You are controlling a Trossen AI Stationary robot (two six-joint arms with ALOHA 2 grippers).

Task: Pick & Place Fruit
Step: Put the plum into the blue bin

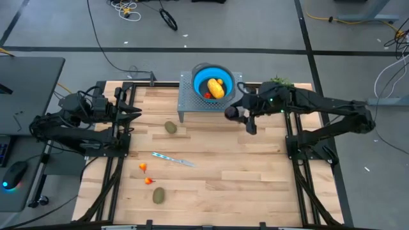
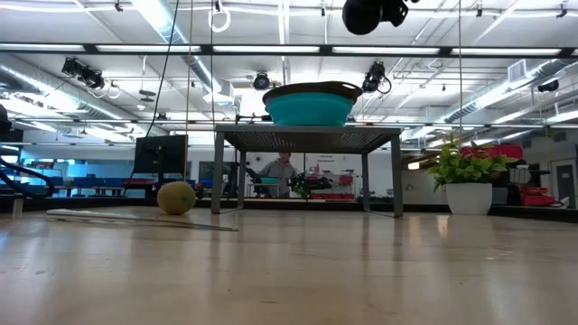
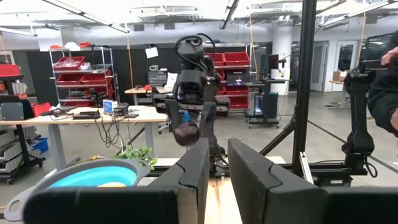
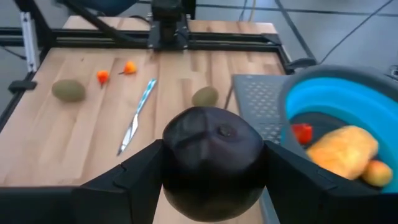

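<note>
My right gripper (image 1: 231,114) hangs in the air beside the grey stand, shut on a dark purple-brown round fruit (image 4: 211,163). The low view shows this fruit (image 2: 365,14) high above the table. A blue bowl (image 1: 199,82) sits on the stand and holds the yellow-orange fruit (image 1: 216,88) and a small red one (image 1: 208,95). One kiwi (image 1: 170,127) lies near the stand and another (image 1: 158,195) near the table's near edge. Two red-orange pieces (image 1: 143,167) (image 1: 149,181) lie between them. My left gripper (image 3: 217,180) waits open at the table's left edge. My right gripper pinches the dark round fruit between its two fingers, one finger (image 4: 134,177) on each side of its widest part (image 4: 171,155). The fruit is lifted clear of the table and the stand. In the left wrist view the fingers point level with nothing between them.
The grey perforated stand (image 1: 185,102) sits at the table's far middle on legs (image 2: 217,171). A slim silvery-blue knife (image 1: 172,159) lies mid-table. A leafy plant in a white pot (image 2: 469,176) stands at the far right. A person (image 2: 282,171) is in the room behind.
</note>
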